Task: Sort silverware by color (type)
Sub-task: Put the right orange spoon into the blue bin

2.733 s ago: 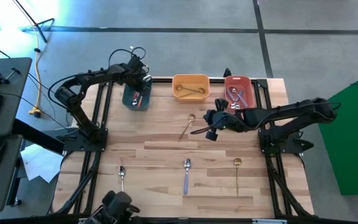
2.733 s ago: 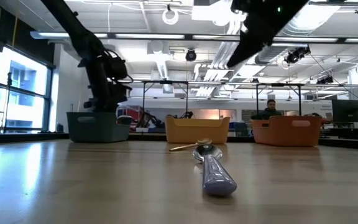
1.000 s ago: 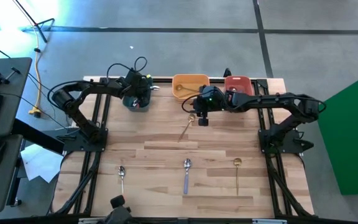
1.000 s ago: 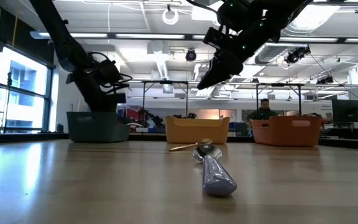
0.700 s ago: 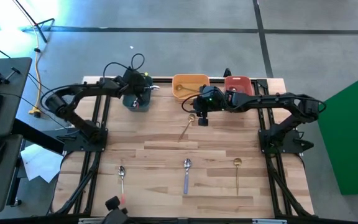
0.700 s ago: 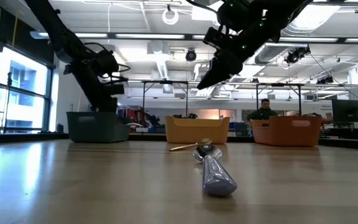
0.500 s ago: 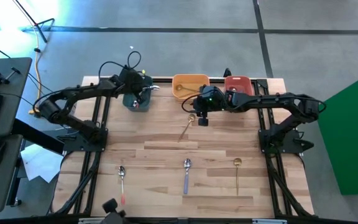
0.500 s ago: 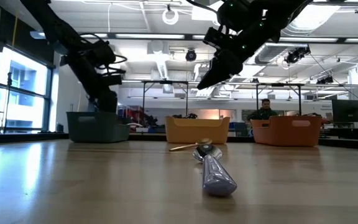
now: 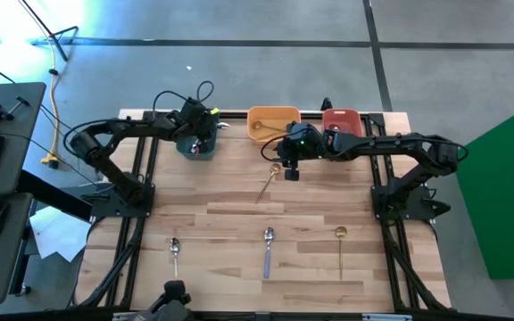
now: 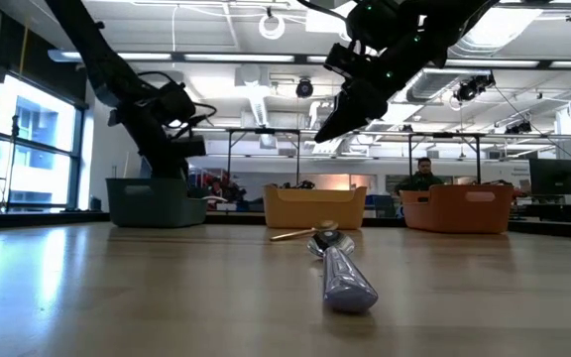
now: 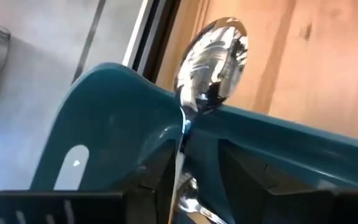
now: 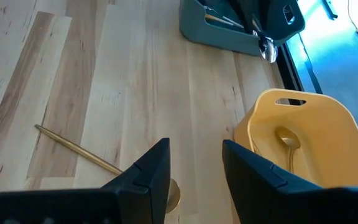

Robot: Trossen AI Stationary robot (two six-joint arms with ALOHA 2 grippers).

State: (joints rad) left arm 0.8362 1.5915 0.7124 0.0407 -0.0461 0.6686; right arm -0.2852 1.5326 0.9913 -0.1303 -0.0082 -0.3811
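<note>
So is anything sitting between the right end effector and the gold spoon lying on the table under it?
Nothing visible. The right end effector, fingers apart, hangs over the head end of the slim all-gold spoon on the bare wooden table. The yellow-orange plastic bin stands off to one side, clear of that gap.

**Four views, one shared back row of bins**

The high camera looks straight down on the whole tabletop (image 9: 239, 214). The low one sits at tabletop height, facing the bins. The left wrist camera is pressed close against the teal bin (image 11: 110, 118), perhaps its rim. The right wrist camera shares that bin and the orange bin (image 12: 303, 137).
</note>
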